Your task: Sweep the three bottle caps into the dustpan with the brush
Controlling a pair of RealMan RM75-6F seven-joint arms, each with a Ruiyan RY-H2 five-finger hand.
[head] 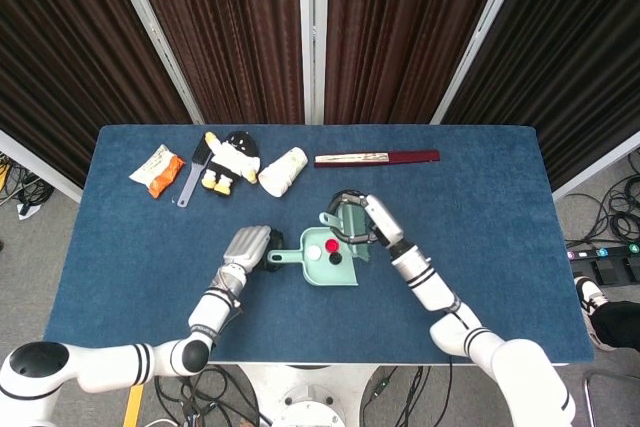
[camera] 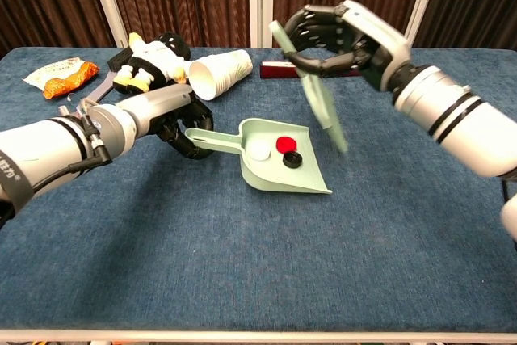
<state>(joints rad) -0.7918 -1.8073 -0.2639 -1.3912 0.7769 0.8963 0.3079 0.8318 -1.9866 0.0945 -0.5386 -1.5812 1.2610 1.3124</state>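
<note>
Centre of the frame: the left hand [camera: 179,123] grips the dustpan [camera: 279,169] handle, presumably steadying it on the desk [camera: 242,280]. The right hand [camera: 339,38], fingers wrapped round the one brush [camera: 317,103], holds it clear above. Three caps sit inside: white [camera: 258,152], red [camera: 285,145], black [camera: 292,159].

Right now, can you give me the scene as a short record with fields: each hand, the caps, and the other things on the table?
left hand: holds the dustpan by its handle
right hand: holds the brush lifted above the table
bottle caps: white cap, red cap, black cap, all inside the dustpan
far side of table: paper cup, plush toy, snack packet
</note>
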